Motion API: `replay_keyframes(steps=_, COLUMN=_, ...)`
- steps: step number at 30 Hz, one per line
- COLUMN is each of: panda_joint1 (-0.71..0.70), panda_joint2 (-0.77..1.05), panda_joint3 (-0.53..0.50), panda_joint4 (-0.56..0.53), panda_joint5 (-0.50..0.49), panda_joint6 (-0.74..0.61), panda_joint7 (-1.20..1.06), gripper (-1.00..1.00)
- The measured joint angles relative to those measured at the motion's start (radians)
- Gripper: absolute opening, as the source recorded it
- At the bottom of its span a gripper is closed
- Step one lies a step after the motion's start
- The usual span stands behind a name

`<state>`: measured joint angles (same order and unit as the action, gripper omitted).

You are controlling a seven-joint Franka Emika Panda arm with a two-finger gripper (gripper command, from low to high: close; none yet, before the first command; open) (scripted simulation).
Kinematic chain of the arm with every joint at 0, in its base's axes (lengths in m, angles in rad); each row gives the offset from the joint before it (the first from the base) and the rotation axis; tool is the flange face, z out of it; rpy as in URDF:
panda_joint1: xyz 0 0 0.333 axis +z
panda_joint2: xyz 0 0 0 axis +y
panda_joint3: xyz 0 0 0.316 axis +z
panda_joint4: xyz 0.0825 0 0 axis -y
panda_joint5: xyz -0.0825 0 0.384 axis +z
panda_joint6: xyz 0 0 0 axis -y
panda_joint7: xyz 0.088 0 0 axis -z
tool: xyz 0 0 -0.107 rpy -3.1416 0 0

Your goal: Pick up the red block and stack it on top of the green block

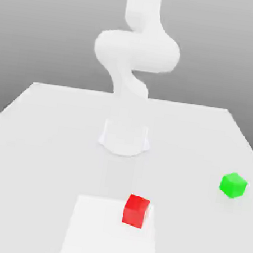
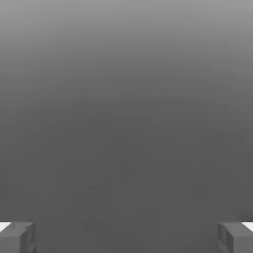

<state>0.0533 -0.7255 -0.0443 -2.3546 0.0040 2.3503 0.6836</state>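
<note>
Claw (image 2: 126, 237) spread wide apart, clamped on nothing. Red block (image 1: 136, 210) on the table (image 1: 36, 139), low in the exterior view; green block (image 1: 233, 185) well apart toward that view's right. Risk: off-centre descent nudging red aside. Fingertips (image 2: 17, 237) seen from the hand camera, blocks from outside.

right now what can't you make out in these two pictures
- Arm, exterior view: its upper part is cut off by the top edge.
- Fingertips, hand view: cut off by the bottom edge; the gripper is open, nothing between.
- Red block and green block, exterior view: far sides and undersides hidden by the blocks themselves.
- Table: near part cut off by the bottom edge.
</note>
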Motion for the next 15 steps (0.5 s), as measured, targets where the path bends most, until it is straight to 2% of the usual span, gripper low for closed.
replay_keyframes(steps=10, panda_joint1=0.196, panda_joint2=0.314, panda_joint3=-0.142, panda_joint4=-0.223, panda_joint5=0.024, panda_joint6=0.205, panda_joint7=-0.485, gripper=0.0)
replay_keyframes(steps=15, panda_joint1=0.265, panda_joint2=0.467, panda_joint3=-0.176, panda_joint4=-0.333, panda_joint5=0.031, panda_joint6=0.306, panda_joint7=-0.719, gripper=0.0)
